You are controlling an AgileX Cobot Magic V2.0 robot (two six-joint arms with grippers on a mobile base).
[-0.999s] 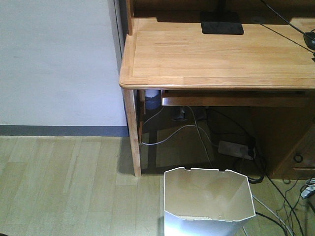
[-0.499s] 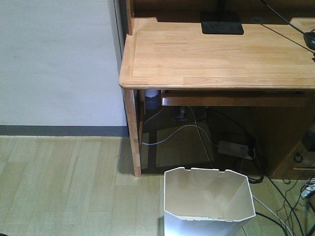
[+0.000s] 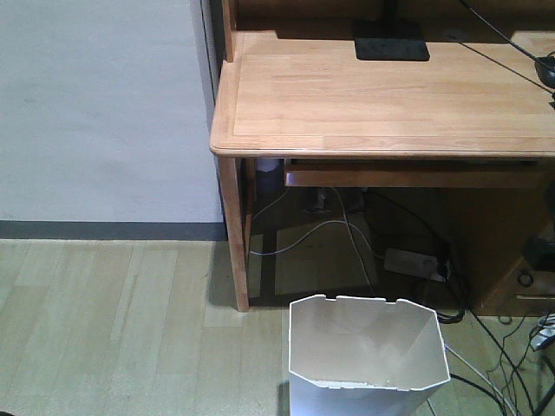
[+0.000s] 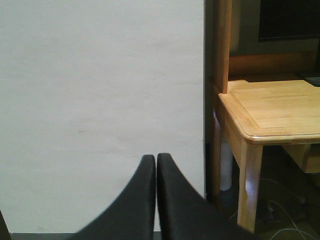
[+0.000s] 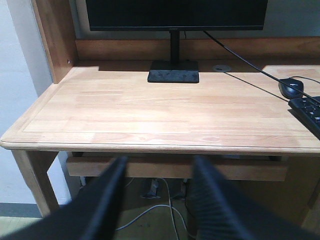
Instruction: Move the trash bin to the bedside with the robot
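The white trash bin [image 3: 368,360] with its angular notched rim and cream inside stands on the wooden floor at the bottom middle of the front view, just in front of the desk. Neither wrist view shows it. My left gripper [image 4: 156,158] is shut and empty, held up facing the white wall. My right gripper [image 5: 159,161] is open and empty, blurred, level with the desk's front edge. A dark piece of an arm [image 3: 545,250] shows at the right edge of the front view, well apart from the bin. The bed is out of view.
The light wooden desk [image 3: 381,95] fills the upper right and also shows in the right wrist view [image 5: 170,115]. It bears a monitor [image 5: 175,12], a mouse [image 5: 291,88] and a keyboard [image 5: 307,112]. A power strip [image 3: 414,262] and cables [image 3: 486,368] lie under it.
A dark piece of arm has come into the front view at the right edge and moved lower. The trash bin has not moved.
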